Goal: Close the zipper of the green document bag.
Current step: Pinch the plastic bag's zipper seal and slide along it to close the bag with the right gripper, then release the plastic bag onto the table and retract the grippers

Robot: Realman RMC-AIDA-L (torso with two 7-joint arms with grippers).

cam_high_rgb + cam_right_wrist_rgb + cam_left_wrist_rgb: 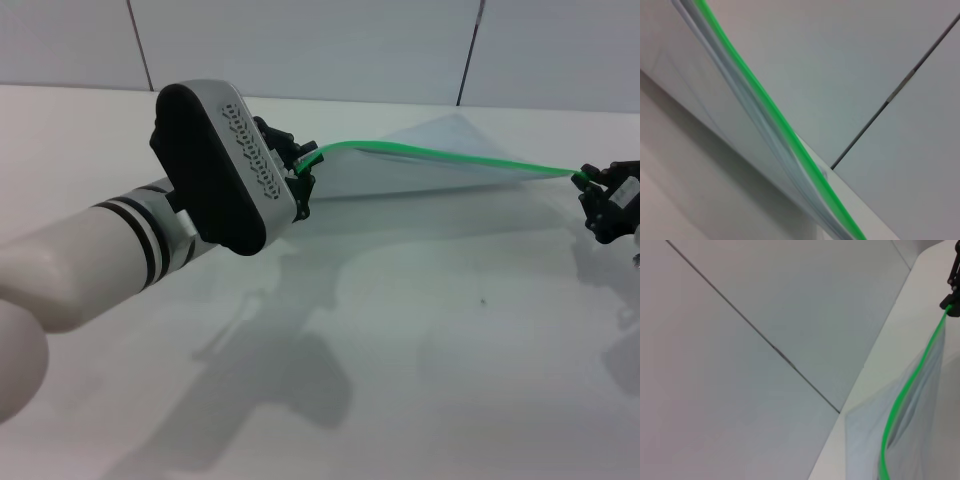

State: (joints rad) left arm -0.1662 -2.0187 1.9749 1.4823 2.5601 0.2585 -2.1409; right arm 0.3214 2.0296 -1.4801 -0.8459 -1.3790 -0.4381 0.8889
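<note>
The green document bag [430, 165] is held up off the white table, stretched between my two grippers, its translucent body sagging toward the far side. Its zipper [450, 155] runs as a bright green strip along the top edge. My left gripper [303, 170] is shut on the zipper's left end, its fingers in plain view beyond my own wrist. My right gripper [588, 185] is shut on the right end of the strip. In the left wrist view the zipper [905, 390] runs away to the right gripper [951, 305]. The right wrist view shows the zipper [765, 105] above the bag [715, 105]. I cannot pick out the slider.
The white table [400, 350] spreads under the bag, with arm shadows on it. A panelled wall [300, 40] with dark seams stands close behind the table's far edge. My left forearm [110, 250] fills the near left.
</note>
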